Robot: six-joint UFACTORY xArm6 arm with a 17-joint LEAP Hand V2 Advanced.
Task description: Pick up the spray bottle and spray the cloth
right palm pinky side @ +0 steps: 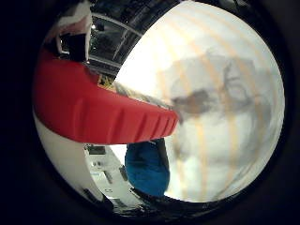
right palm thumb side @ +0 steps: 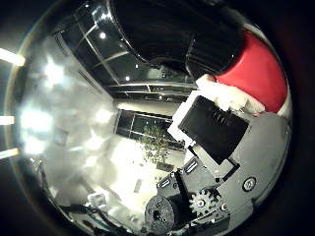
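The hand's own red finger with its ribbed underside [right palm pinky side: 101, 112] fills a big share of the little-finger-side palm view, right up against the palm, and no spray bottle shows in the hand, so the pick-up looks still to be done. From the thumb side, the hand [right palm thumb side: 216, 147] shows its black and white finger parts and gears near that same red finger, with no grip on a bottle to be seen. Beyond the red fingertip lies the white cloth with pale orange stripes [right palm pinky side: 220, 103], and on it there's a greyish, blotchy patch [right palm pinky side: 211, 93] just off the finger's tip; that could be wet from spray or only a shadow or crease, hard to call. The pick-up and the squeeze look to be what's left. A blue rounded object [right palm pinky side: 147, 168] sits beside the cloth, unclear what.
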